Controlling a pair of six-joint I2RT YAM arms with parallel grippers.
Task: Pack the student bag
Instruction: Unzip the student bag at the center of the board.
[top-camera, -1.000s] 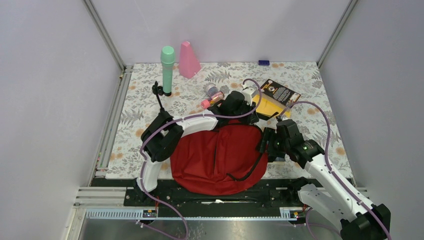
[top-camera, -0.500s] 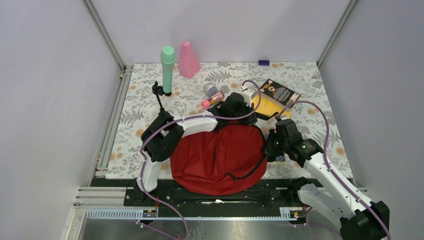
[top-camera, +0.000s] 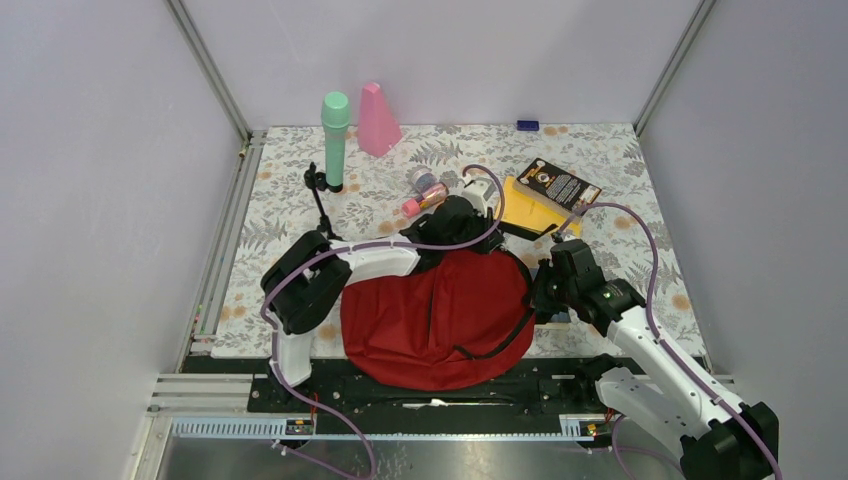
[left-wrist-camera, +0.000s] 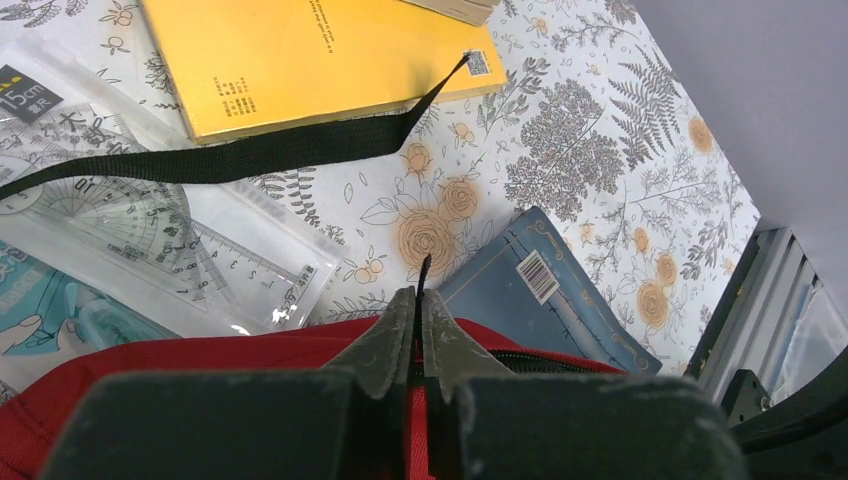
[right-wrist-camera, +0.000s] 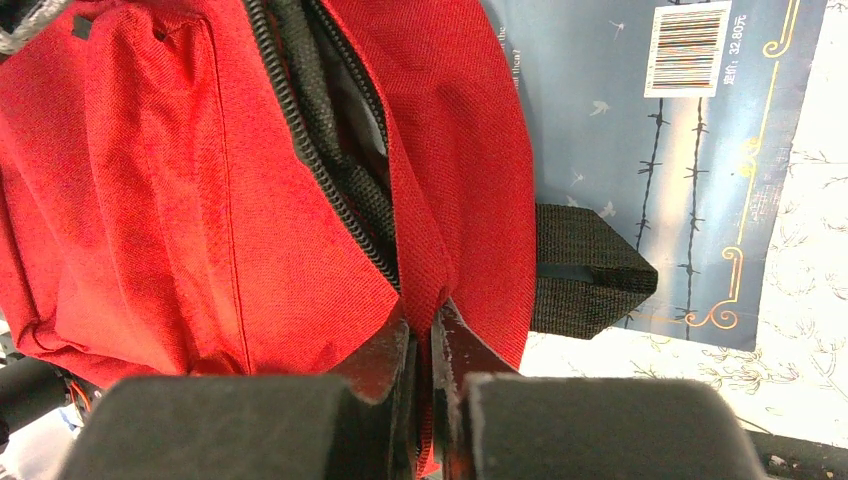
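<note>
Student bag (top-camera: 430, 320), a large red soft fabric backpack, lies at 6 o'clock on the floral table (top-camera: 620, 180). Left fingers (left-wrist-camera: 392, 330) pinch its black zipper pull at 12 o'clock; right fingers (right-wrist-camera: 385, 355) clamp the red edge at 3 o'clock. Opening seems in hand; next, draw the zipper wider.

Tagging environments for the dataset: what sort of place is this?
Probably a lab recording cell: plain grey walls on aluminium framing, and a floral-covered table staged with a red student bag.

The left gripper (left-wrist-camera: 418, 305), arm stretched forward, pinches the large red fabric backpack (top-camera: 430, 320). The right gripper (right-wrist-camera: 428, 325) clamps its edge.
</note>
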